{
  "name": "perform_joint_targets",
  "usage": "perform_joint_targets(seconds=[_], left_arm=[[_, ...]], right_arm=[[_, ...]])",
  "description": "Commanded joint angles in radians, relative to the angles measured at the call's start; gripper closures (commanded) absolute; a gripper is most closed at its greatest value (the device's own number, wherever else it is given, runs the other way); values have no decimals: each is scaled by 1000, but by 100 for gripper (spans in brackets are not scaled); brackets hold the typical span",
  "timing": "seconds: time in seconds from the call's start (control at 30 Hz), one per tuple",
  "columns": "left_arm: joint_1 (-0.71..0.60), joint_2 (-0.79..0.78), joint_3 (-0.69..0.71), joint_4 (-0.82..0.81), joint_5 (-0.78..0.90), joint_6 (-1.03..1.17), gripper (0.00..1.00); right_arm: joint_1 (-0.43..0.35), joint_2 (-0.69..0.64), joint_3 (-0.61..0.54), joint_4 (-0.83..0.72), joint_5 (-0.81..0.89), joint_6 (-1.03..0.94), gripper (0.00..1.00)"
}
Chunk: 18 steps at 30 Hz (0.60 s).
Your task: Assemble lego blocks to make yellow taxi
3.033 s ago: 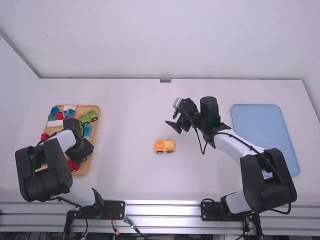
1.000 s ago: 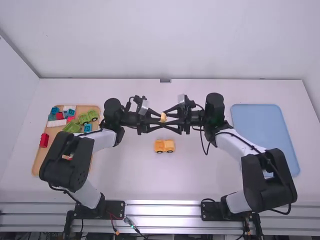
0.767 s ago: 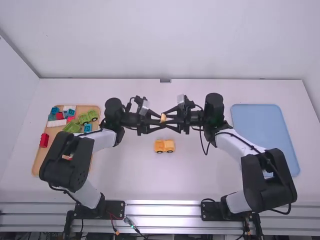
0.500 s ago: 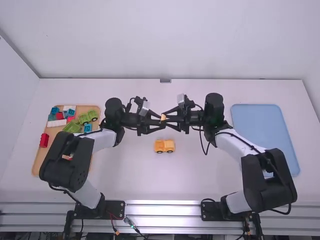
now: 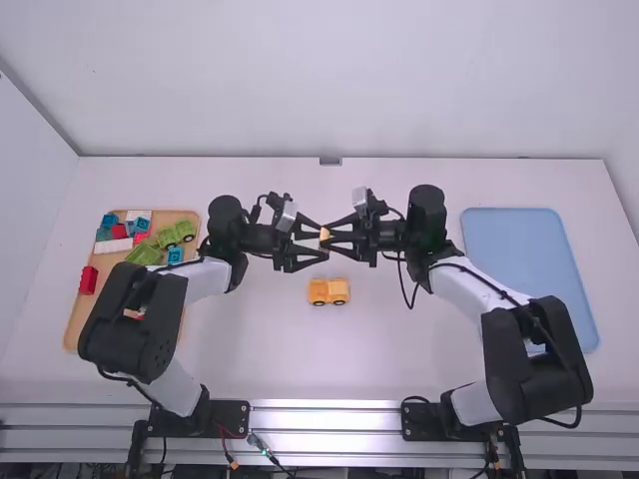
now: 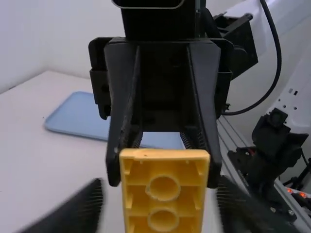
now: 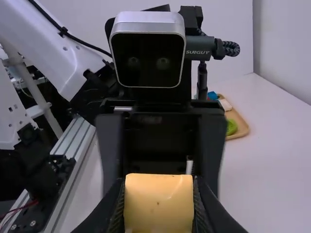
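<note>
Right gripper: fingers clenched on yellow block, above tabletop. Left gripper: fingers parted around it, grasping nothing. Wheeled yellow base on tabletop. Judged best: back left gripper straight off, then turn sockets downward over base. Left wrist view: block's hollow, socketed side; right wrist view: smooth face

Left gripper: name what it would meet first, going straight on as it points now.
Most likely the yellow block, held by the right gripper right ahead; the remaining gap between the left gripper's palm and it is hard to judge.
</note>
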Motion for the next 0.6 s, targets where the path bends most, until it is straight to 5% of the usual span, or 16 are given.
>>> perform_joint_targets(seconds=[0.0,0.17,0.3,0.47,0.57], left_arm=[[-3,1,-3,3,11,1,1],[7,1,-3,-127,5,98,1],[51,1,-3,-448,-211,225,1],[116,-6,-3,-763,-636,305,1],[163,-31,2,-819,-733,231,1]], right_arm=[[12,-24,21,2,1,3,100],[7,-24,22,-71,238,2,100],[14,-25,67,-264,423,-66,100],[59,-25,244,-731,610,-278,100],[117,-10,328,-895,721,-369,100]])
